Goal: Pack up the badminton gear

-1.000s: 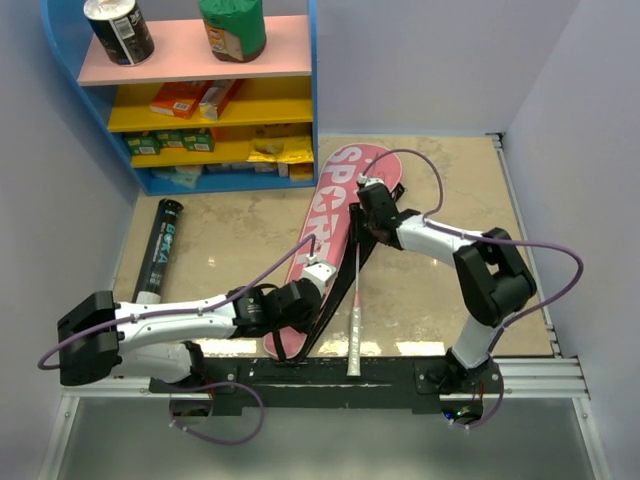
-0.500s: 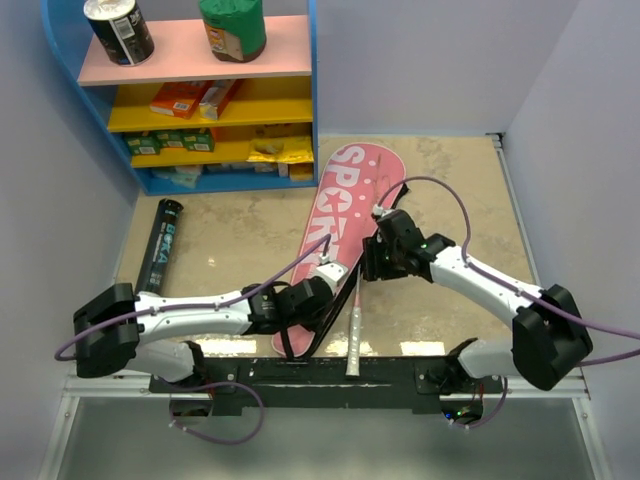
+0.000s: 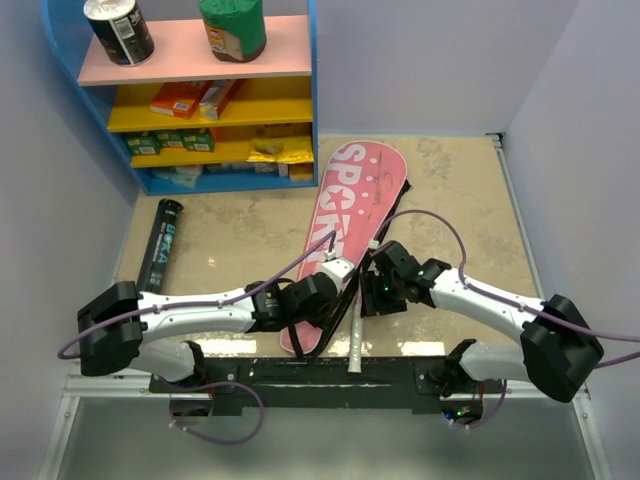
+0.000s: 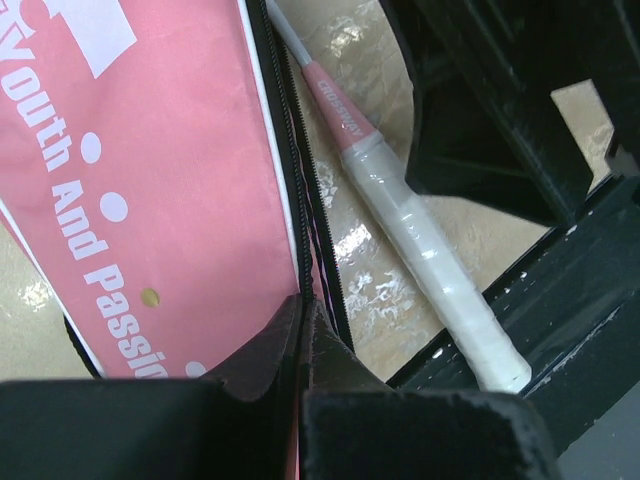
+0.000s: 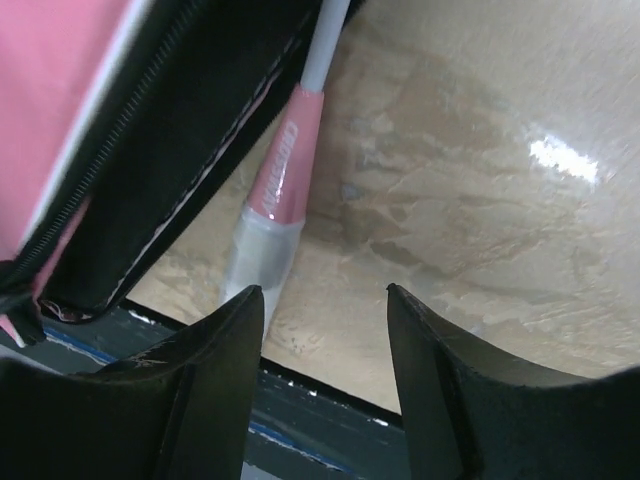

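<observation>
The pink racket cover [image 3: 345,205] with white "SPORT" and a black edge lies slanted on the table. My left gripper [image 3: 338,275] is shut on the cover's black zipper edge [image 4: 300,250] near its narrow end. A racket sticks out of the cover, its white-taped handle [image 3: 357,345] reaching the table's front edge; it also shows in the left wrist view [image 4: 430,260]. My right gripper [image 3: 372,300] is open and empty just right of that handle [image 5: 262,250], above the tabletop. The long black tube [image 3: 160,247] lies at the left. The shuttlecock is out of view.
A blue shelf unit [image 3: 190,90] with snack cans and boxes stands at the back left. The black mounting rail [image 3: 330,375] runs along the table's front edge, right under the racket handle. Grey walls close both sides.
My right gripper has moved from the cover's middle down toward the front, beside the racket handle. My left gripper and the cover's narrow end have shifted slightly right.
</observation>
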`<action>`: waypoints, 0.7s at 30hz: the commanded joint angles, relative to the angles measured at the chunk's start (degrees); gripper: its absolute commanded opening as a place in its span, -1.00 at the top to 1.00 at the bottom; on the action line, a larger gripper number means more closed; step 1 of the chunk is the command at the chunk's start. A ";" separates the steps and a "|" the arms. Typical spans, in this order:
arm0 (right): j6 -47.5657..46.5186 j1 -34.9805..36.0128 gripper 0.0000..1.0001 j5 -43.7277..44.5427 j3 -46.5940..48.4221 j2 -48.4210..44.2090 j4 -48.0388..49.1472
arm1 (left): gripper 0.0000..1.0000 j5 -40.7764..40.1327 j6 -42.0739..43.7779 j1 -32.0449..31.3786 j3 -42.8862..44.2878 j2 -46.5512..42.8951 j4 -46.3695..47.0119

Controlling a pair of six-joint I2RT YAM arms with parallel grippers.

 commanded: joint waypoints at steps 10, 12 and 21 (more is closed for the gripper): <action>10.33 3.35 -0.12 -6.28 -7.60 -6.92 7.93 | 1.00 -0.26 2.42 -0.27 3.02 0.05 5.12; 11.30 3.70 -0.12 -5.93 -8.57 -6.84 9.25 | 1.00 -0.17 2.42 -0.27 2.76 -0.04 5.29; 15.69 6.52 0.16 -4.53 -12.26 -1.65 17.60 | 1.00 -0.09 2.33 -0.27 2.05 -0.04 6.00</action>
